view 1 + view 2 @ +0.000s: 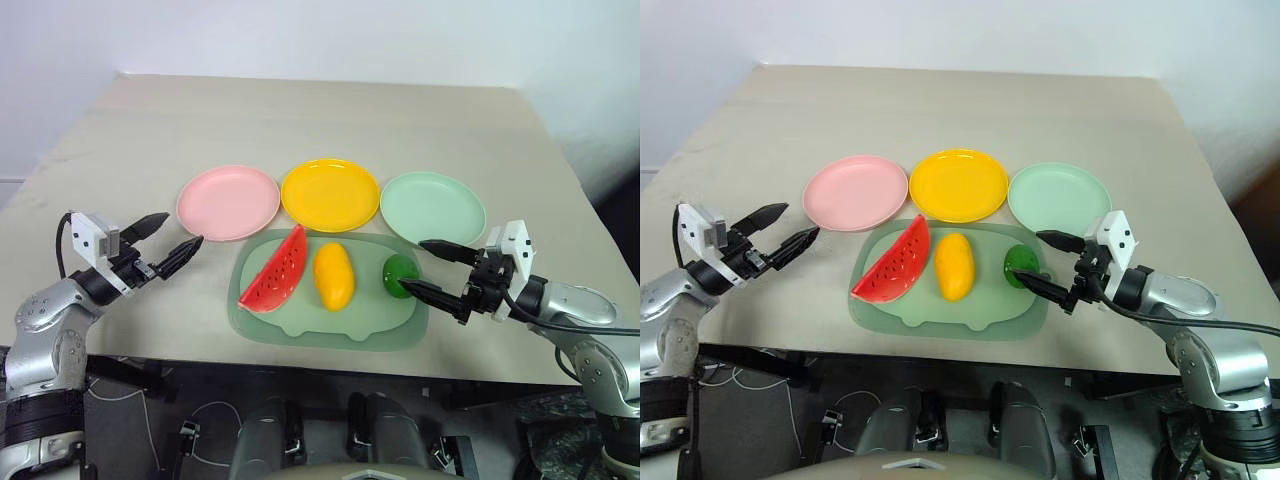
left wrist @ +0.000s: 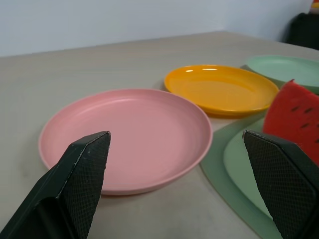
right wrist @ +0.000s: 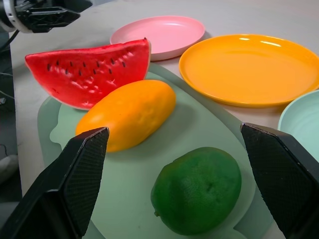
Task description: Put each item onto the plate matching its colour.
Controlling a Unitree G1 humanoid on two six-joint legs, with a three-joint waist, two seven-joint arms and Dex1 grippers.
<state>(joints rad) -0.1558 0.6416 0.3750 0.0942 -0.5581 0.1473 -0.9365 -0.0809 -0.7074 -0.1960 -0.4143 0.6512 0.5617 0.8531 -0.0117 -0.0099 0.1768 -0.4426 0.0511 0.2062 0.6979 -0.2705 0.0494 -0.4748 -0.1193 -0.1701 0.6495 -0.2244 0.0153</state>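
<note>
The right gripper (image 1: 436, 268) hangs with its jaws wide apart and empty, just beside the green fruit (image 1: 399, 276) on the pale-green mat (image 1: 330, 325). The fruit is round and glossy, so an off-centre pinch could squirt it off the desk (image 1: 300, 120) or into the mango (image 1: 333, 275). The left gripper (image 1: 171, 243), equally wide and empty, waits near the pink plate (image 1: 228, 202); the watermelon wedge (image 1: 276, 272) leans on the mat and may topple if nudged. The yellow plate (image 1: 330, 194) and mint plate (image 1: 432, 207) stand empty.
</note>
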